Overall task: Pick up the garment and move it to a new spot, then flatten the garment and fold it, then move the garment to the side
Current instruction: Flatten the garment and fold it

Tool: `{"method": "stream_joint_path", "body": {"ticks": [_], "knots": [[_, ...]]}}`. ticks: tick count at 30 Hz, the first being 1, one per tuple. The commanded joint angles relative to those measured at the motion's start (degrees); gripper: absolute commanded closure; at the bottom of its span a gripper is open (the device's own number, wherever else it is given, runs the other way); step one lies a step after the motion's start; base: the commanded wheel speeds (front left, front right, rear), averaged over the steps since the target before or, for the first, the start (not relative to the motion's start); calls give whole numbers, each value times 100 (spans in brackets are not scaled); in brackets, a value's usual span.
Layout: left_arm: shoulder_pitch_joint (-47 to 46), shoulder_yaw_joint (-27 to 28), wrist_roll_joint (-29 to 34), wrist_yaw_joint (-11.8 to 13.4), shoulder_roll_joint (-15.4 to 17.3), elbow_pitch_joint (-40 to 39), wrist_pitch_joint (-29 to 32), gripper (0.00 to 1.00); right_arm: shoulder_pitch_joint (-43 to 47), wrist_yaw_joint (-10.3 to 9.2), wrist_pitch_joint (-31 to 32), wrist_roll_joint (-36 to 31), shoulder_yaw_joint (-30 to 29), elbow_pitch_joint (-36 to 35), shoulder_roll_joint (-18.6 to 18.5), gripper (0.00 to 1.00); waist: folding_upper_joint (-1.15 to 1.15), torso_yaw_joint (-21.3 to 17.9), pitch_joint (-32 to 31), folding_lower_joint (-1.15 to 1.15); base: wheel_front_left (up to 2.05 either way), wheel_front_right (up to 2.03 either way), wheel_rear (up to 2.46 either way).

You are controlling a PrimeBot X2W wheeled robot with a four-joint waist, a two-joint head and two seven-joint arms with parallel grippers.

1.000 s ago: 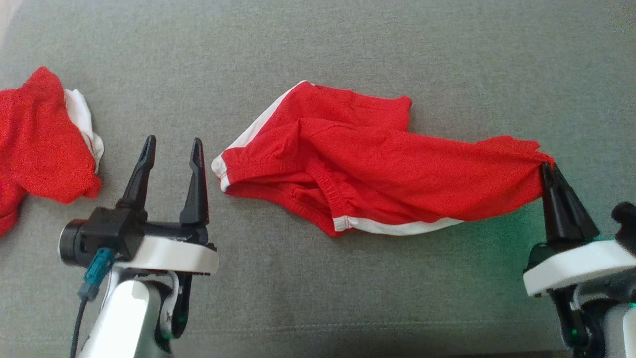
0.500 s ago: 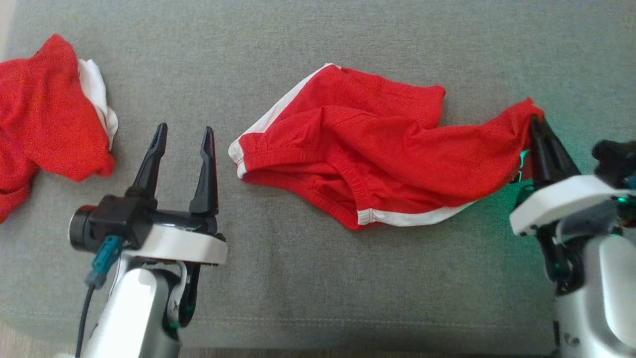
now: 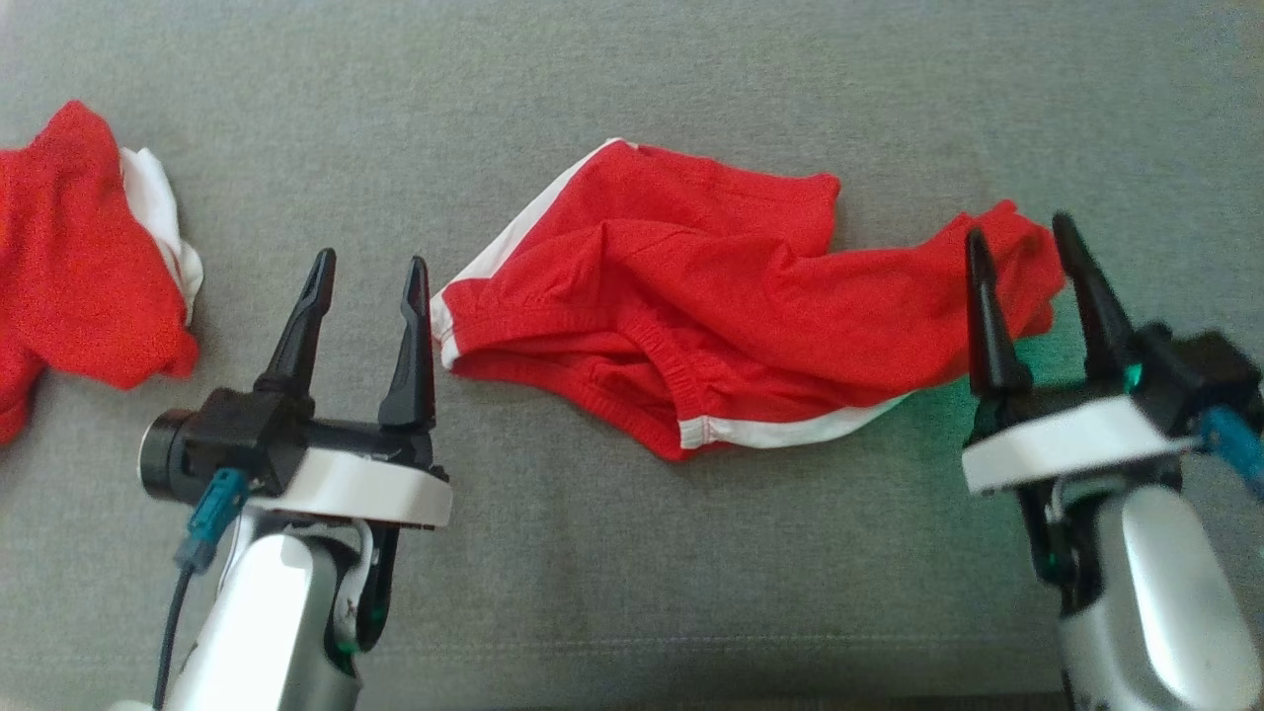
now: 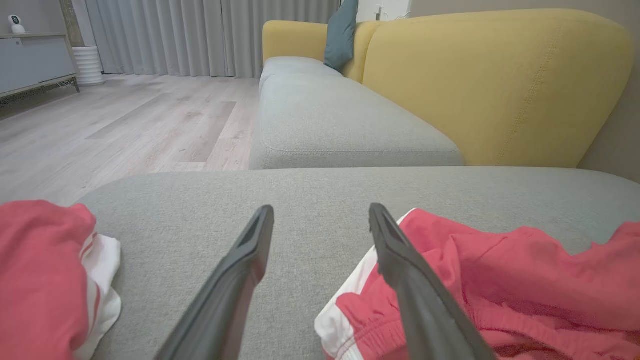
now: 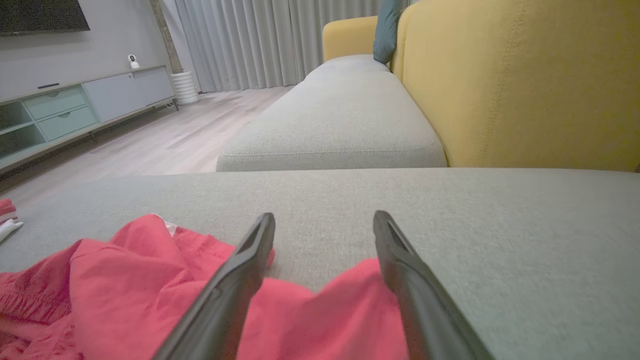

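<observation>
The garment [image 3: 711,306] is a pair of red shorts with white side stripes, lying crumpled across the middle of the grey cushion [image 3: 632,79]. Its right end bunches under my right gripper [image 3: 1020,240], which stands open above the cloth with nothing held. The right wrist view shows the garment [image 5: 125,285] beneath and between the spread right gripper [image 5: 324,222]. My left gripper [image 3: 369,267] is open, just left of the white-edged left hem. In the left wrist view the garment [image 4: 500,280] lies beside the right finger of the left gripper [image 4: 320,215].
A second red and white garment [image 3: 79,267] lies at the cushion's left edge, also seen as a red and white heap [image 4: 45,280]. A yellow sofa back [image 4: 490,85] and another grey seat [image 4: 330,120] stand beyond. Wooden floor [image 4: 125,120] lies to the left.
My right gripper has opened and let go of the garment's right end, which has dropped onto the cushion. The camera shifted slightly. The left gripper stays open in place.
</observation>
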Motion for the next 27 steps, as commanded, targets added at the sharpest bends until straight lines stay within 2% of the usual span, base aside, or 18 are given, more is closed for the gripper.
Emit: {"method": "stream_joint_path", "body": {"ticks": [1, 12, 27], "knots": [[-98, 252, 62, 11, 85, -206, -70, 0, 170, 23, -99, -67, 168, -317, -15, 0, 0, -62, -68, 0, 0, 0, 0], [325, 298, 54, 83, 151, -328, -70, 0, 1269, 23, 97, -128, 104, -1203, 58, 0, 0, -227, -474, 0, 0, 0, 0], [453, 216, 16, 137, 182, -406, -6, 0, 1417, 23, 237, -73, 38, -1384, 92, 0, 0, -246, -558, 0, 0, 0, 0]]}}
